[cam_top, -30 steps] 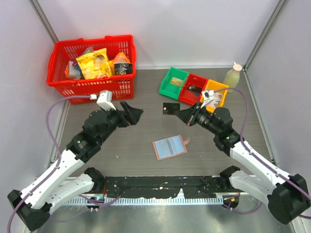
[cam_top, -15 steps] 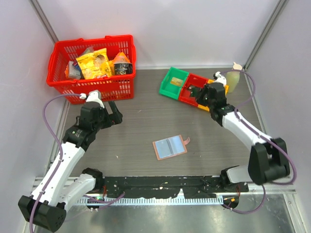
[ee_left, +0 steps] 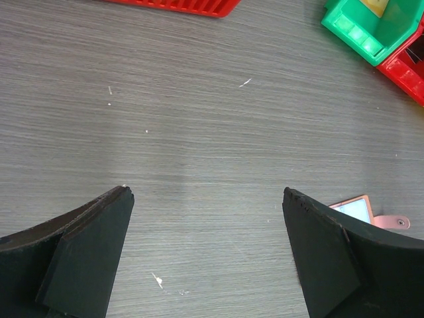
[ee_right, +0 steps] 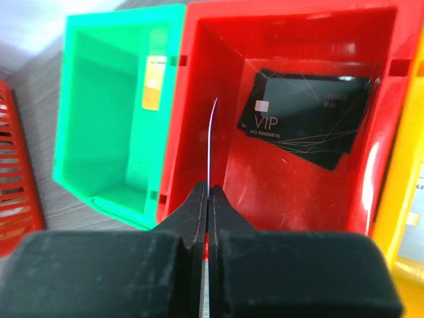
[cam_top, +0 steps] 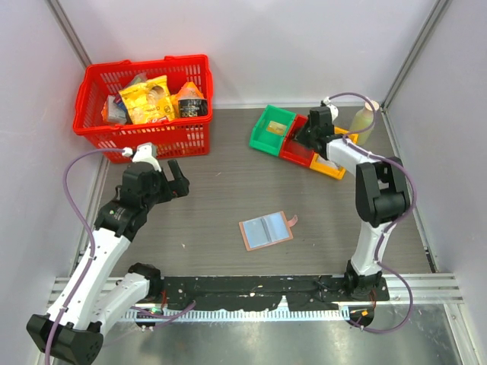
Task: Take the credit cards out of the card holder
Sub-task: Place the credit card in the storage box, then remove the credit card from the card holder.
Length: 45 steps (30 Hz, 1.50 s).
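The card holder [cam_top: 266, 230] is lying open near the table's middle, with the left gripper [ee_left: 207, 193] hovering wide and empty at its 10 o'clock. Farther off, toward 1 o'clock, the right gripper [ee_right: 207, 193] is pinching a credit card [ee_right: 212, 132] edge-on over the red bin [ee_right: 291, 199], close to the wall at 9 o'clock beside the green bin [ee_right: 99, 132]. It should probably be letting go right there, beside the black VIP cards [ee_right: 301, 119].

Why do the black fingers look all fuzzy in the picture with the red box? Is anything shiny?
Right wrist view: the right gripper, shut on a thin card, sits very close to the lens, so it blurs, while the black VIP cards look sharp; white glare streaks the glossy wall of the red bin. Top external view: even light, soft shadows.
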### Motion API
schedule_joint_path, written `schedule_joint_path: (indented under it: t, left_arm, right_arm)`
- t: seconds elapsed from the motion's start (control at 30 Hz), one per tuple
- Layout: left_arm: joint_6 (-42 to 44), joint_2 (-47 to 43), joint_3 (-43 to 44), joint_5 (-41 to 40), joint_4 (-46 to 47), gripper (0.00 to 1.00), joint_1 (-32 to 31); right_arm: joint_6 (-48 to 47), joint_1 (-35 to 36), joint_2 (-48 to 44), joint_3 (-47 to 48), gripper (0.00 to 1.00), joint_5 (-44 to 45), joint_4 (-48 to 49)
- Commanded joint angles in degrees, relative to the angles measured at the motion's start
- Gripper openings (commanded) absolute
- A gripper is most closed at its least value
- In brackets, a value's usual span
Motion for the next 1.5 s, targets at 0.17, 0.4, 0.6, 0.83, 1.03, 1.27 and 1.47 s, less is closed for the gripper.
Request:
schedule_joint_path:
  t: [0.17, 0.4, 0.6, 0.83, 1.03, 1.27, 1.47]
  left_arm:
    - [1.13, -0.77, -0.06, 1.75, 0.71, 1.00, 0.22]
    - [0.52, -0.33, -0.14, 5.26, 1.85, 1.00, 0.31]
    - [-3.51, 0.37, -0.49, 12.63, 3.08, 1.00, -0.04]
    - [-10.90, 0.19, -4.27, 11.51, 6.24, 1.00, -9.07]
    - [-18.02, 1.51, -8.05, 5.36, 9.31, 1.00, -19.01]
    - [-25.14, 2.74, -13.06, 1.31, 13.88, 0.99, -24.64]
    - [-28.48, 3.35, -17.98, -0.10, 18.10, 0.99, -25.88]
  right_arm:
    - [2.49, -0.62, 6.69, 7.88, 0.07, -1.09, -5.97]
    - [-1.55, -0.89, 3.45, 8.23, 0.36, 3.40, -12.13]
    - [-6.64, -0.36, -4.02, 7.88, 0.59, 5.77, -17.58]
    - [-14.29, 5.78, -18.06, -1.14, 0.72, 5.86, -19.96]
    - [-17.46, 17.73, -33.18, -15.72, 0.74, 6.56, -18.82]
    - [-13.69, 34.08, -43.40, -30.77, 0.73, 6.38, -13.90]
    - [-12.89, 43.49, -39.56, -34.74, 0.72, 9.02, -10.12]
